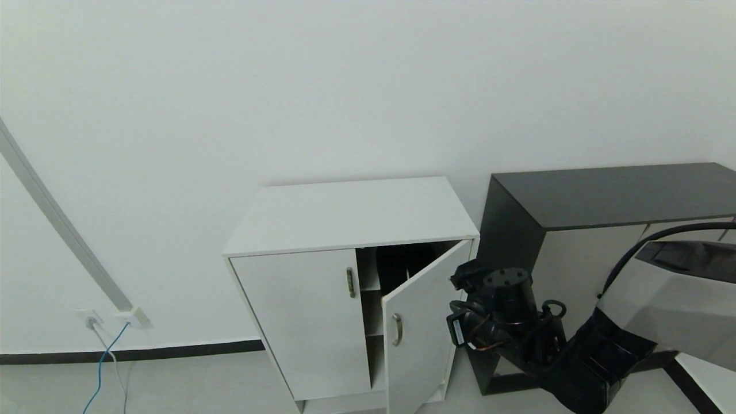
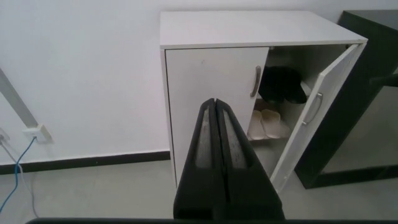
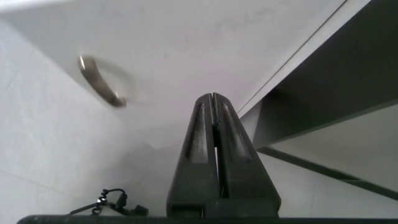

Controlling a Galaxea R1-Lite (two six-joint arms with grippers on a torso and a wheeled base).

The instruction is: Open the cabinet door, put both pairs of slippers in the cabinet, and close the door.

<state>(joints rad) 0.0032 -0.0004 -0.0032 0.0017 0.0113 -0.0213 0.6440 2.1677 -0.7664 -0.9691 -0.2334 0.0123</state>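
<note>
Dark slippers (image 2: 285, 85), pale slippers (image 2: 270, 123) inside cabinet (image 2: 249, 28)

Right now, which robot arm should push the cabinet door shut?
Probably the right. The right gripper sits close to the open door, beside its handle. The left gripper hangs farther back, facing the whole cabinet. The black slippers and pale slippers are already inside.
</note>
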